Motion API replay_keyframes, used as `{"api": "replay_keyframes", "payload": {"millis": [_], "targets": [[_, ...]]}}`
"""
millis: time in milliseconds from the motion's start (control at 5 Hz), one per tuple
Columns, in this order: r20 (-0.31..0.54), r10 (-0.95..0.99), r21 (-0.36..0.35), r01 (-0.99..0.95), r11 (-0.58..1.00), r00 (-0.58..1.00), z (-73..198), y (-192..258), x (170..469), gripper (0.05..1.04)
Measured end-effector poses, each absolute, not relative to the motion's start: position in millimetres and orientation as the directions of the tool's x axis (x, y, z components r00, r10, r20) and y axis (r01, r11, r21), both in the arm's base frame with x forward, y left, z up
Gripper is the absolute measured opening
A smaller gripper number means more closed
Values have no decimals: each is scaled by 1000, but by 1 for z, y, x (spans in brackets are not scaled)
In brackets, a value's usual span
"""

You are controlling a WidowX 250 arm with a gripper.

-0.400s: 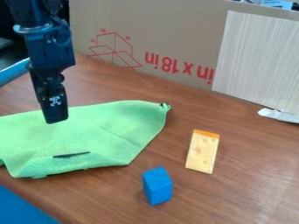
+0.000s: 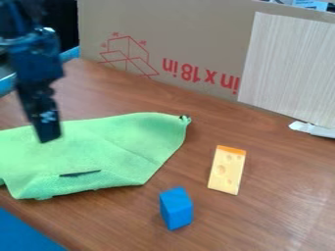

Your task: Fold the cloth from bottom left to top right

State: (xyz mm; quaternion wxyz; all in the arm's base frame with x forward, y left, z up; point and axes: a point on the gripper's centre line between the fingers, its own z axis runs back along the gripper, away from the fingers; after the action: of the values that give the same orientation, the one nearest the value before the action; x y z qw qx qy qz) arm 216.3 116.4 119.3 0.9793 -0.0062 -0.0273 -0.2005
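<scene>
So there's a big sheet of cardboard (image 2: 190, 34) standing along the back of the table (image 2: 262, 211), red printing on it, and I can't tell if it's a box side or just a panel. One pale wood-grain board (image 2: 288, 63) is up against it on the right. The green cloth (image 2: 118, 147) lies on the left part of the table, long axis running roughly left to right, tapering to a corner that points right and a bit toward the back. Count's easy: one cloth, one cheese slice (image 2: 227, 169) with its orange end toward the back, one blue block (image 2: 176, 208) just beside it, nearer the camera. The one gripper (image 2: 50, 140) is kinda blurry, pointing down over the cloth's left part; can't tell if it's apart or together.
</scene>
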Motion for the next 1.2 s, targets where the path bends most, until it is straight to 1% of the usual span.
{"api": "replay_keyframes", "payload": {"millis": [200, 400, 600, 800, 1000, 1200], "targets": [[69, -304, -88, 309, 947, 950, 105, 137, 204, 1001], [83, -204, -77, 210, 975, 976, 102, 159, 192, 1001], [114, -105, -50, 111, 993, 988, 97, 182, 184, 1001], [132, -32, 6, 31, 999, 991, 92, 204, 175, 1001], [126, 98, 137, -115, 984, 987, 85, 227, 163, 1001], [176, 154, 211, -190, 959, 972, 82, 245, 156, 1001]]}}
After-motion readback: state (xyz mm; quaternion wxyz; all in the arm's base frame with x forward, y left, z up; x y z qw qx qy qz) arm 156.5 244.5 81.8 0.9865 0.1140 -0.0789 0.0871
